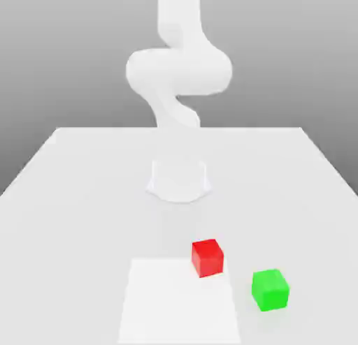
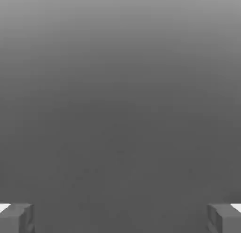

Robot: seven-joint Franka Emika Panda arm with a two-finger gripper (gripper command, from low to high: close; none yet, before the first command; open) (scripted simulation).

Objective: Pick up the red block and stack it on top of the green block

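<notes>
Nearest to me is my own pincer [image 2: 120, 219]: in the hand view its two fingers stand wide apart, one at either side, with a broad gap between them. I hold nothing in that gap, and neither finger touches a block; past them my hand view meets plain grey, paler toward one edge. Farther from my pincer, out of its grip, the exterior view gives me the red block [image 1: 208, 258] and the green block [image 1: 270, 290], both down on the pale counter [image 1: 91, 218]. The red one is a small cube, bright and evenly coloured, a darker face under a lighter top, sitting upright and turned a little, so that its edges run askew. It lies at the edge of a whiter patch [image 1: 178, 302], near its corner. The green one is a cube too, vivid, about as big, upright and also slightly turned, near the red block but apart from it, toward the exterior view's right and closer to that camera. Nothing is stacked on it. My white arm [image 1: 179, 71] rises behind them both, from its base [image 1: 179, 183] on the counter.
</notes>
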